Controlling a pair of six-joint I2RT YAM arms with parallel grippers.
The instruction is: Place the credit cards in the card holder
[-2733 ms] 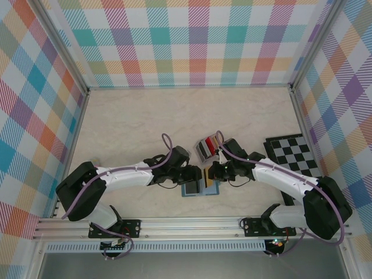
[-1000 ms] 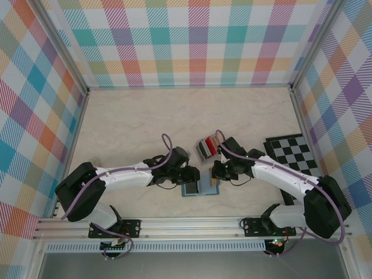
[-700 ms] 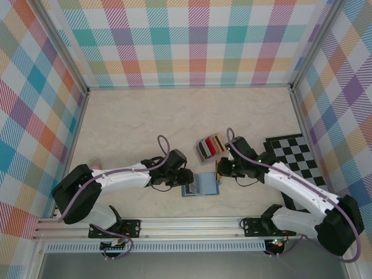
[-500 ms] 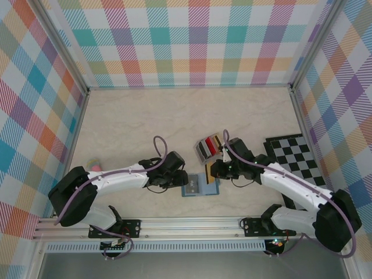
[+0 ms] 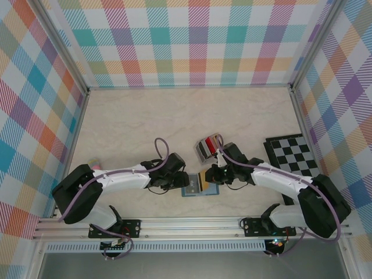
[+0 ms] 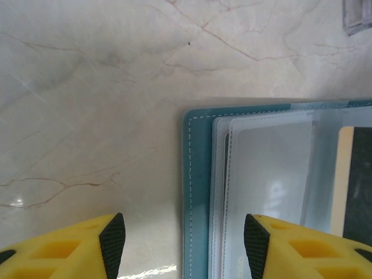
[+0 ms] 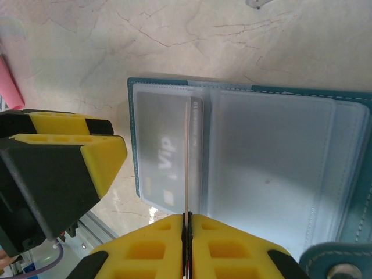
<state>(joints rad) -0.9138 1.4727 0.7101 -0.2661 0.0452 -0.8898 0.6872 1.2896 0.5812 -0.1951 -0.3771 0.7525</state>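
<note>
The teal card holder (image 5: 192, 189) lies open on the table between both arms, with clear pockets inside (image 7: 261, 157). A grey "Vip" card (image 7: 165, 160) sits in its left pocket. My right gripper (image 5: 210, 175) is shut on a gold-yellow card (image 5: 203, 181), seen edge-on (image 7: 188, 151), standing upright over the holder's middle. My left gripper (image 6: 184, 241) is open, low over the holder's left edge (image 6: 197, 192), which runs between its fingers. More red, black and gold cards stand in a small grey rack (image 5: 208, 147).
A black-and-white chequered board (image 5: 292, 154) lies to the right. A small pink object (image 5: 93, 167) sits by the left arm and shows again (image 7: 9, 81) in the right wrist view. The left gripper's yellow fingers (image 7: 64, 168) stand close beside the holder.
The right gripper moved away to the right, then came back left over the holder with the gold card. The left gripper moved left to the holder's left edge.
</note>
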